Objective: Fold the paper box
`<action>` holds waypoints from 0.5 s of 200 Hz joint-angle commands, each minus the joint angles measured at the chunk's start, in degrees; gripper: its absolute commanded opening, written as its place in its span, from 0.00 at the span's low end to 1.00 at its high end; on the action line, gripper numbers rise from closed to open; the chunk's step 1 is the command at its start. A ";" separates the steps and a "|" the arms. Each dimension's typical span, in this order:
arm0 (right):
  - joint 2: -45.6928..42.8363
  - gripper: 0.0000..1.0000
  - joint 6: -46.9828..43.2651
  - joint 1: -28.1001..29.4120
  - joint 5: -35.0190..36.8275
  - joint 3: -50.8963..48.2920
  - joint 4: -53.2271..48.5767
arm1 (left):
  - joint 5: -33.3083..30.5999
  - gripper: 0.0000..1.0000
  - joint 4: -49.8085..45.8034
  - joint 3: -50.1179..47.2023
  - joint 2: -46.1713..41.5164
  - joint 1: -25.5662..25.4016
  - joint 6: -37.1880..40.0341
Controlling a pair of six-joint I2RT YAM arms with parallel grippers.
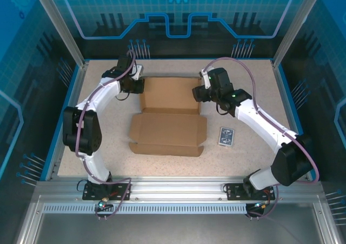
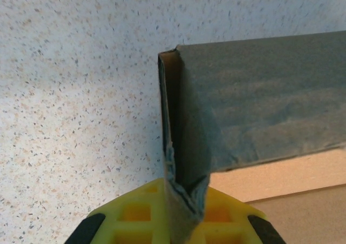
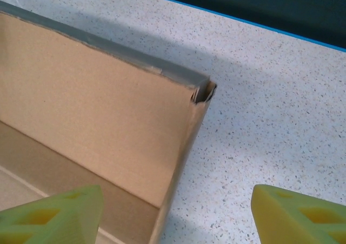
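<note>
Two end effectors sit at the far corners of the box. The left end effector (image 2: 184, 219) is clenched, its yellow fingers (image 2: 135, 211) pinching the creased left end of an upright wall of the paper box (image 1: 168, 130). The box is a plain brown die-cut cardboard sheet with flaps, lying mid-table. The right end effector (image 3: 178, 214) is released with jaws wide, straddling the wall's right end. One finger is over the box interior, the other over bare table, and neither seems to touch cardboard. The box's far part sits between the two wrists. Its near part lies flat with side flaps spread. A small blue-patterned card pack (image 1: 226, 136) rests on the speckled beige table (image 1: 243, 76), right of the box and apart from it.

Step, as I judge it: standing up and squaring the far wall, with the left as anchor. The next move likely calls for the right to close on its corner or tuck the end flap in without buckling the wall.

The top view gives the whole layout, the flat flaps and the card pack. The left wrist view shows the pinch and the crumpled edge. The right wrist view shows the open gap and a curled, slightly frayed corner tip.
</note>
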 commanded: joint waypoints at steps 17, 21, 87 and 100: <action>0.05 0.74 -1.52 -1.22 -3.03 2.13 -2.84 | 1.71 0.00 -10.01 6.04 4.80 0.16 4.81; 0.21 0.74 -1.76 -1.39 -3.35 2.27 -3.04 | 1.81 0.00 -10.52 6.68 5.25 0.15 5.10; 9.74 0.77 -7.68 -2.40 -13.16 10.43 -5.82 | 2.55 0.00 -18.18 15.10 13.07 0.08 8.67; 12.73 0.77 -7.92 -2.42 -15.05 12.17 -5.73 | 2.86 0.00 -19.19 16.84 14.74 -0.18 8.86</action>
